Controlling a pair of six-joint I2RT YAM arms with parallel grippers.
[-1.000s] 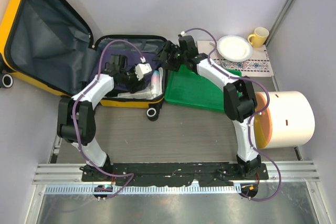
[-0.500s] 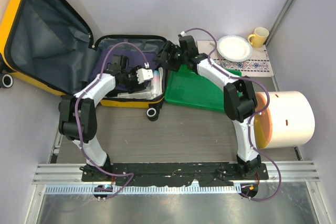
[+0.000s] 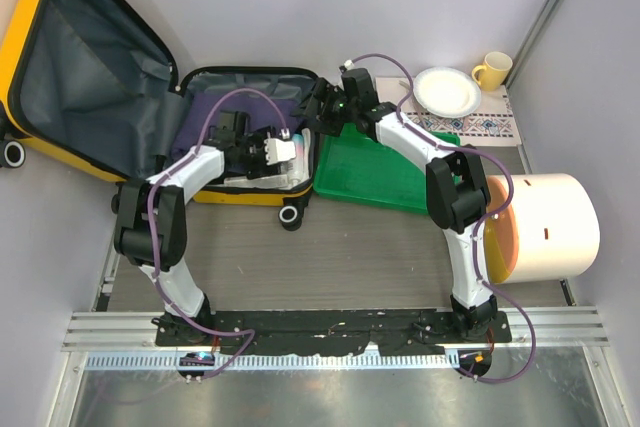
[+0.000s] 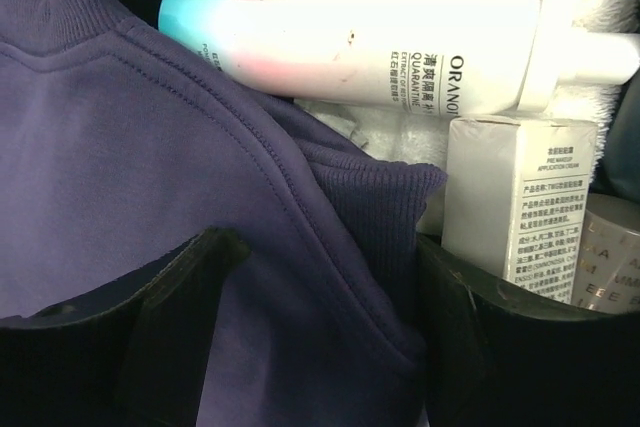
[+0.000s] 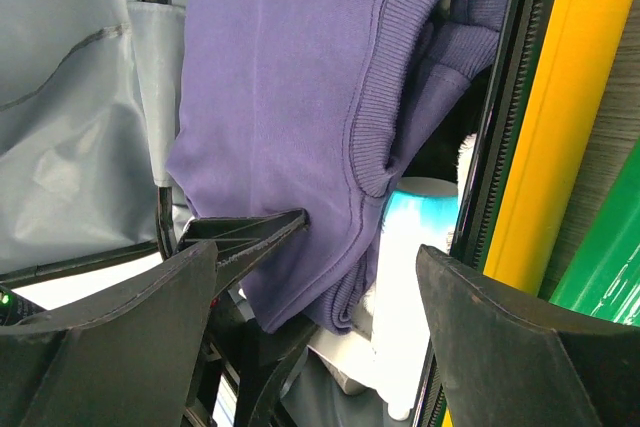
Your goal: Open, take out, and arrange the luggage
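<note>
**Two grippers spread over a packed case, nothing lifted out**

Nearest us, on the right, lies the large cream cylinder with an orange end (image 3: 545,227), well apart from the work. Just beyond it, the flat green plastic tray (image 3: 385,175) sits right beside the yellow hard-shell suitcase (image 3: 90,67). The suitcase lies at the far left with its lid thrown back and its dark grey lining showing. We judge the opening done and the unpacking the step in hand.

Inside the base, our left gripper (image 4: 328,247) hangs low with its jaws apart. It straddles a ribbed fold of the folded purple sweatshirt (image 4: 150,167) and pinches nothing. One finger stands close against a small white printed carton (image 4: 515,197). A white bottle fading from teal to pink (image 4: 370,37) lies just past it, on a fluffy white towel (image 4: 345,125). Our right gripper (image 5: 315,255) hovers over the same sweatshirt at the tray-side rim, jaws wide and holding nothing.

If the left jaws shut here, they may catch only the cuff. The garment would then unfold as it rises and drag the carton and bottle about. That finger could also trap the carton. With both grippers so near over one garment, we could knock them together.

Farthest back, a white plate (image 3: 447,92) and a yellow mug (image 3: 492,70) stand on a patterned cloth (image 3: 480,127).
</note>
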